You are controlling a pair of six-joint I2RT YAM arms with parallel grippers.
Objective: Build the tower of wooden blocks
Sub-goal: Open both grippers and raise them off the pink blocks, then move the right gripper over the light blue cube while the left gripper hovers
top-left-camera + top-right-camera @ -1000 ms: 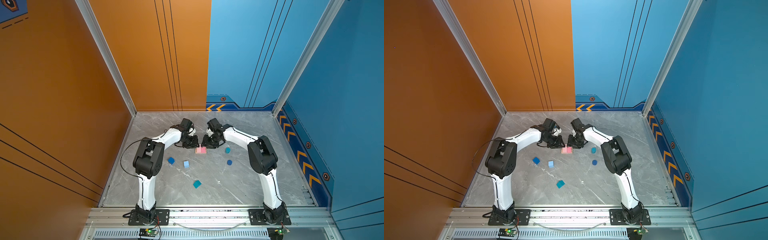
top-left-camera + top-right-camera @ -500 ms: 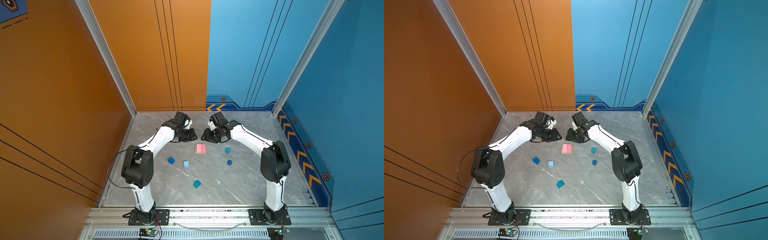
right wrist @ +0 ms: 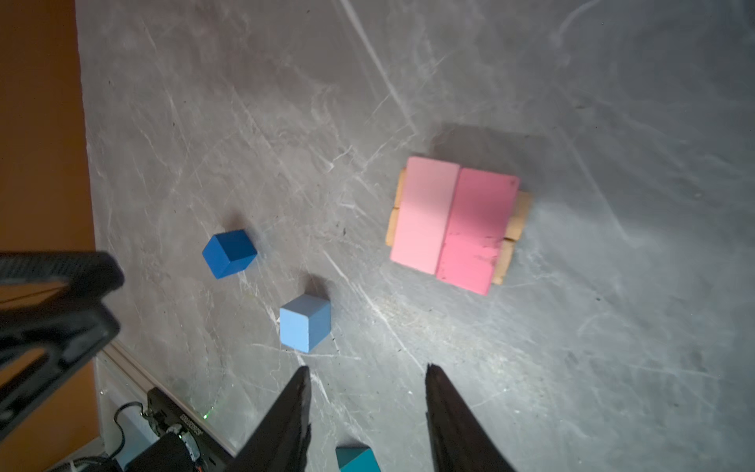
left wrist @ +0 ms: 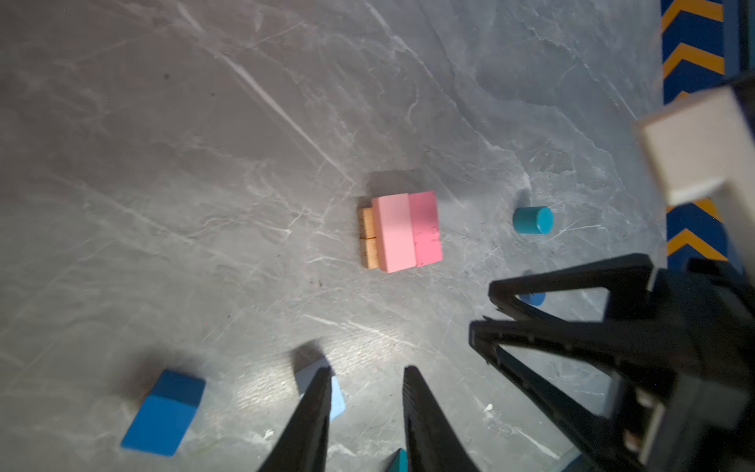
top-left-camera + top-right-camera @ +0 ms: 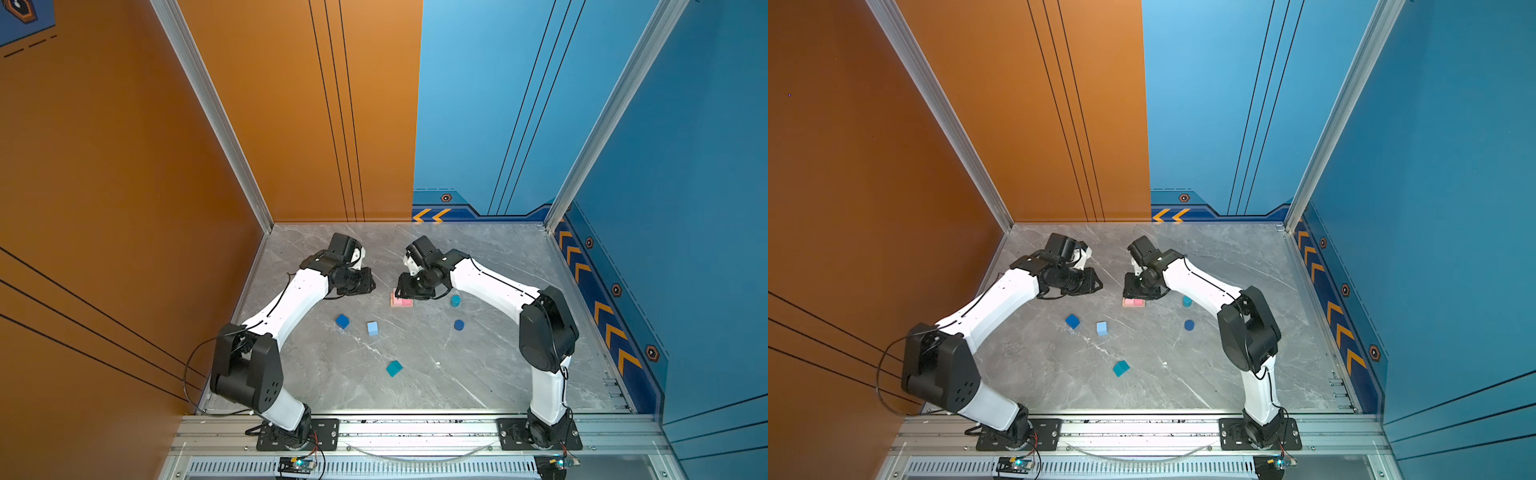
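While the wood block tower (image 3: pixel 453 220) is only two layers (two pink bars (image 3: pixel 427 214) side by side across two tan bars (image 4: pixel 367 237)), it sits flat on the tabletop (image 5: pixel 478 365), just ahead of the right pincer (image 3: pixel 367 367) and clear of its tips. Right pincer: jaws parted, nothing in them. Left pincer (image 4: pixel 367 370): parted and empty too, farther from the stack.

Handling, my read: small painted wood, so light, rigid and not fragile. Paint is likely a bit slick.
- **Cubes:** grip two opposite flat faces, square on.
- **Teal cylinder (image 5: pixel 455 301) and dark-blue cylinder (image 5: pixel 459 325):** both look to stand on end. Grip across the round side, centred, or they may squirt out.
- **Stack:** nothing joins the bars, so a sideways nudge would shift them. Set down from straight above.

Room:
- **Light-blue cube (image 3: pixel 305 323):** nearest the right pincer's tips, off to one side.
- **Dark-blue cube (image 3: pixel 228 253):** beyond it, toward the orange wall (image 3: pixel 36 122), with a gap all round.
- **Teal cube (image 5: pixel 393 368):** behind both pincers, alone.
- **Cylinders:** on the right pincer's outer side, apart from the stack.

Every block has open tabletop round it. The main clash risk is the two pincers being near each other.
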